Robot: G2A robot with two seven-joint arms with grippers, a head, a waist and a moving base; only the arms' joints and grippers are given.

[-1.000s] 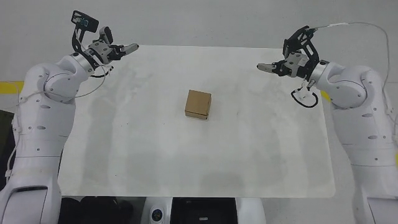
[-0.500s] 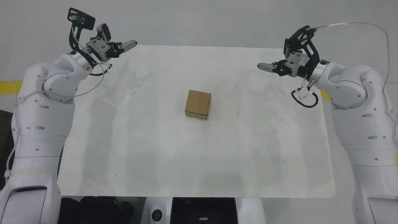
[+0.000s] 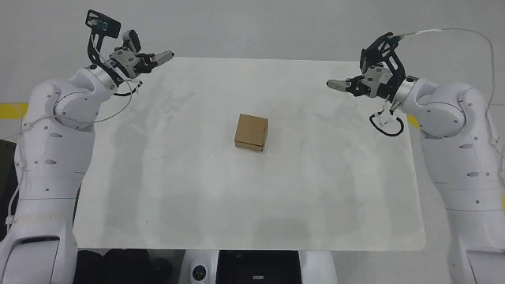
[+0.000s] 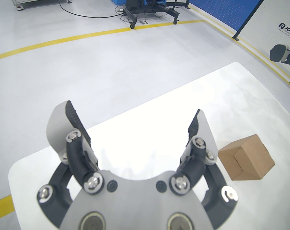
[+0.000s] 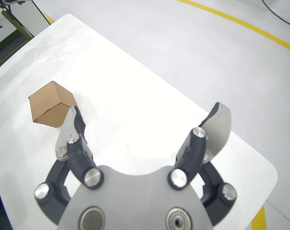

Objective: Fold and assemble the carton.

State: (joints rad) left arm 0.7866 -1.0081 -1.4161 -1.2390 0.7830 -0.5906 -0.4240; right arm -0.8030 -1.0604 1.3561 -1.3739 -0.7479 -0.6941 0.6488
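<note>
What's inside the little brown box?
The small brown cardboard box is folded shut on the white table, so its inside is hidden. Nothing sits on top.

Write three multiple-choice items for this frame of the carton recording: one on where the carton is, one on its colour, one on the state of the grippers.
1. Where does the carton stand on the table?
A. At a far corner
B. Near the middle
C. At the near edge

2. What colour is the carton?
A. White
B. Blue
C. Brown

3. How are the left gripper and the right gripper?
A. Both open, holding nothing
B. Both shut
C. One shut on the carton

Answers:
1 B: the top view shows it near the table's middle, apart from both arms.
2 C: it is plain brown cardboard in every view.
3 A: each wrist view shows its jaws spread apart with nothing between them.
</note>
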